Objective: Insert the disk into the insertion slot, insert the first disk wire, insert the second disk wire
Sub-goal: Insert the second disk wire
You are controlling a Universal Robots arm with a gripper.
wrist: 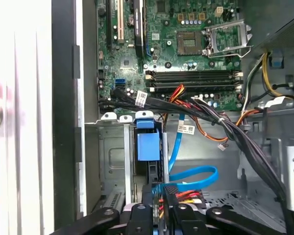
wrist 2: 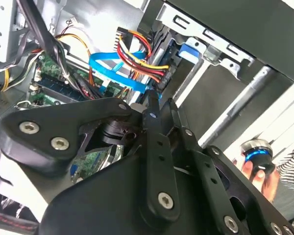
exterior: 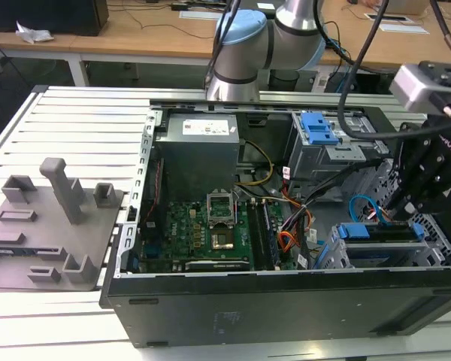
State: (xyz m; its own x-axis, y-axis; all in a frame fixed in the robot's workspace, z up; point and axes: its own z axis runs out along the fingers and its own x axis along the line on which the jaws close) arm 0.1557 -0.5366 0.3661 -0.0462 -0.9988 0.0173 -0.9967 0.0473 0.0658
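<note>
Reaching into the open computer case, the claw [wrist: 157, 208] stands at the rear end of the disk [wrist: 148, 145], which sits edge-up in the insertion slot [wrist: 112, 166] directly ahead of it. Its narrow fingers [wrist 2: 152, 110] look nearly closed around the dark plug end of the second disk wire [wrist: 191, 178], though the contact itself is hidden. The flat blue cable loops just beside the claw; it looks light, limp and easily kinked, so the stiff plug is the sound place to grip.

A slatted aluminium worktable [exterior: 75, 113] is seen in the foreground; wooden desks [exterior: 135, 34] are set behind it, with dark floor at the exterior view's far left.
</note>
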